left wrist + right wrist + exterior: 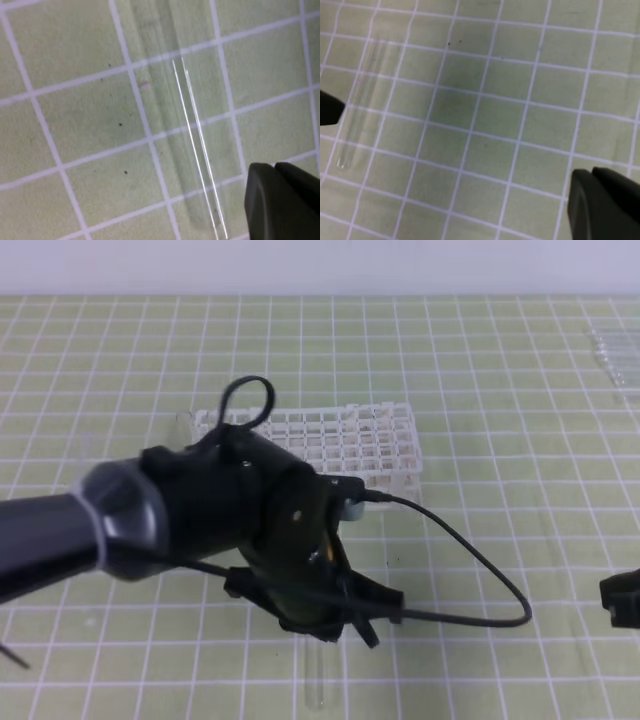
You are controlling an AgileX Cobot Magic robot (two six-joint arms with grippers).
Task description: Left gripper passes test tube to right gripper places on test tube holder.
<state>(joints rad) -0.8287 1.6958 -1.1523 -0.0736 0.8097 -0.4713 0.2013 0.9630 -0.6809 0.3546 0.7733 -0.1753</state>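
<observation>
Pickup comes first, I think. My left gripper (345, 625) hovers over the test tube (317, 677), which lies flat on the mat, well in front of the test tube holder (340, 443). I cannot tell how its claw stands. Next I must lower and pinch the tube.

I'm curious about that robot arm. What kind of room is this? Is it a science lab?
Probably a lab-style robot practice bench. A clear test tube lies on a green grid mat, a white test tube holder stands behind, and the left gripper hangs above the tube.
</observation>
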